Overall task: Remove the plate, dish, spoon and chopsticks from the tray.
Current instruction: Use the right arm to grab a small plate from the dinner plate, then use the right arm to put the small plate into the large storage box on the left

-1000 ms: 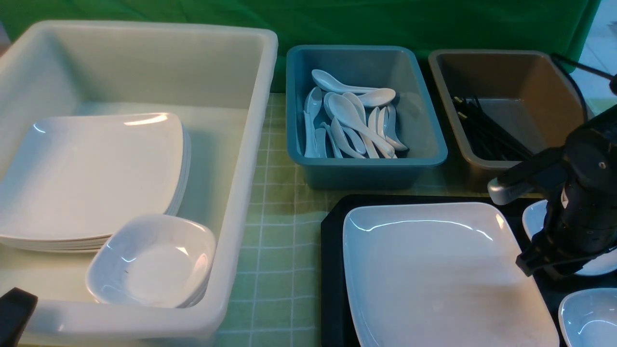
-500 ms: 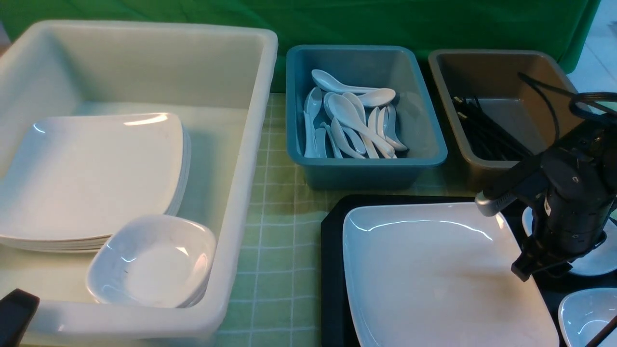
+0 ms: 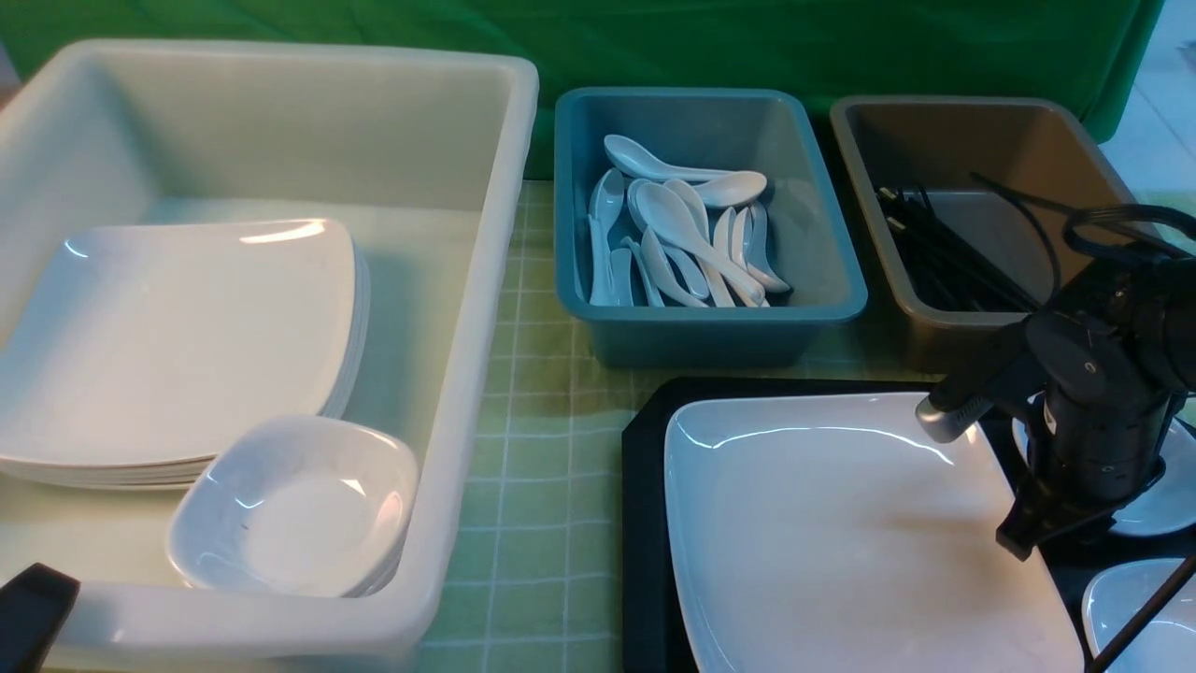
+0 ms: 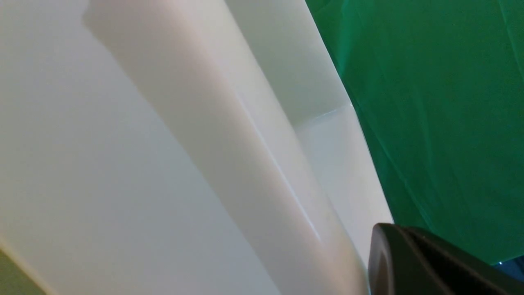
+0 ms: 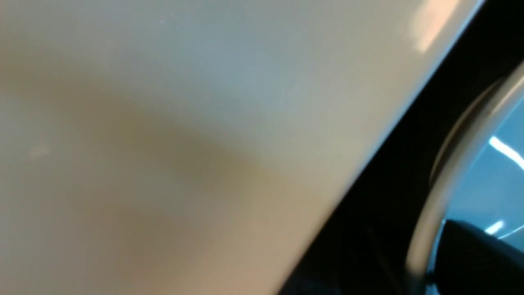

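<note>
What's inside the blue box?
A pile of white soup spoons lies in the blue tub. Whatever sits beneath the pile is covered, so I cannot tell.

Table point(image 3: 542, 449) before me: pale green checked cloth. Four things resting straight on it. Big white tub point(image 3: 486, 308) at my left, covering most of that side. Blue tub point(image 3: 822, 271) far centre, brown tub point(image 3: 1009, 150) just beside it at far right. Black tray point(image 3: 645, 523) near right, close in front of both small tubs.
</note>
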Robot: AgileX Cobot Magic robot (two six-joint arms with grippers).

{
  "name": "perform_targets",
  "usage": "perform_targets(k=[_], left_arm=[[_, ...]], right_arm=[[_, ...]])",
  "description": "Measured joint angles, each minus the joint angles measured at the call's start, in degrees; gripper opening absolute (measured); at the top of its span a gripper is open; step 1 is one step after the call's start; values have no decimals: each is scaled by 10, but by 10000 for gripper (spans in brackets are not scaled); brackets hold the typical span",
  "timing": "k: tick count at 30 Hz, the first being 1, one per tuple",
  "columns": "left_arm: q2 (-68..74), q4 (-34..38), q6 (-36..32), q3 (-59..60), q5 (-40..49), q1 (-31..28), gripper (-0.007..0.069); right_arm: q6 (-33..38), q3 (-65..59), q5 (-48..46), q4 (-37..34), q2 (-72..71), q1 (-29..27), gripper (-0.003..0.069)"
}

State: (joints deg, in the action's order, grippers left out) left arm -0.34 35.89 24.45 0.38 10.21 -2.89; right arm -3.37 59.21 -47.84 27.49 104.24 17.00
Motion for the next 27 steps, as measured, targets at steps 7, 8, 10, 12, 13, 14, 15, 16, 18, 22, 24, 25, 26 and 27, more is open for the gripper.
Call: perform_targets(k=[7, 8, 10, 12, 13, 14, 15, 16, 18, 22, 24, 25, 26, 27], left_arm=[[0, -3, 0, 0, 1, 0, -12], [0, -3, 0, 0, 1, 0, -12], [0, -3, 0, 0, 1, 0, -12], [0, -4, 0, 0, 1, 0, -12], [0, -4, 0, 0, 1, 0, -12], [0, -4, 0, 0, 1, 0, -12], [0, -4, 0, 0, 1, 0, -12], [0, -4, 1, 0, 1, 0, -12], [0, -4, 0, 0, 1, 0, -12], [0, -4, 0, 0, 1, 0, -12], [0, -4, 0, 0, 1, 0, -12], [0, -4, 0, 0, 1, 0, -12], [0, -4, 0, 0, 1, 0, -12], [0, -4, 0, 0, 1, 0, -12]], right_arm=[[2, 5, -3, 10, -3, 1, 116], [2, 5, -3, 10, -3, 1, 116], [0, 5, -6, 10, -15, 1, 101], [-1, 5, -8, 10, -24, 1, 86], [-2, 7, -11, 8, -36, 1, 70], [-2, 8, -14, 8, -42, 1, 62], [-2, 8, -17, 8, -47, 1, 57], [-3, 9, -21, 6, -57, 0, 48], [-4, 9, -29, 3, -67, 0, 42], [-6, 9, -43, -6, -77, 0, 38], [-6, 9, -48, -8, -77, 0, 37], [-6, 9, -53, -10, -78, 0, 37], [-6, 9, -54, -11, -78, 0, 36], [-6, 9, -61, -15, -81, 0, 37]])
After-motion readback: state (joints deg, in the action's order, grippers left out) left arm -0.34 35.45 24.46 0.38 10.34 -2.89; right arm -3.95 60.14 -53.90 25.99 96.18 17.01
